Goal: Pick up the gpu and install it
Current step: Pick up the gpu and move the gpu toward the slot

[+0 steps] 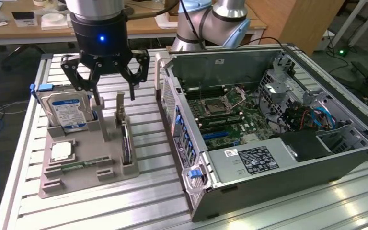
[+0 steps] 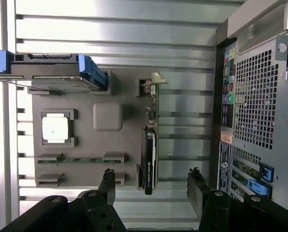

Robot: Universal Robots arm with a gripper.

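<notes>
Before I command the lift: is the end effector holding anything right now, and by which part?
Nothing is held. The end effector is open above the gpu, which stands on edge in the gray fixture.

On my feed I see a black claw (image 1: 113,96), a black gpu (image 2: 147,164), a grey tray (image 1: 97,143), a silver hard drive (image 1: 65,112) labelled blue and white, and a ribbed silver table (image 1: 152,191).
</notes>
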